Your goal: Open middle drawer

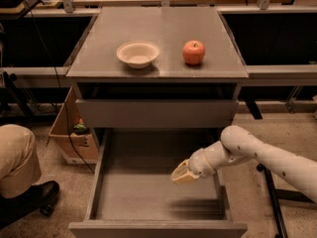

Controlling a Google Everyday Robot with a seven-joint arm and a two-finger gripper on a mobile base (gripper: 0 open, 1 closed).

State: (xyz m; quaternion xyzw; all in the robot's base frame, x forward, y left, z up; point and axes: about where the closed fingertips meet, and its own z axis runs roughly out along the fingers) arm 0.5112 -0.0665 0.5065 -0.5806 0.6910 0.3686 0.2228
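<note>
Hanging at lower centre, the gripper (184, 175) was inside the pulled-out middle drawer (143, 198); whether open or closed, I couldn't tell
</note>
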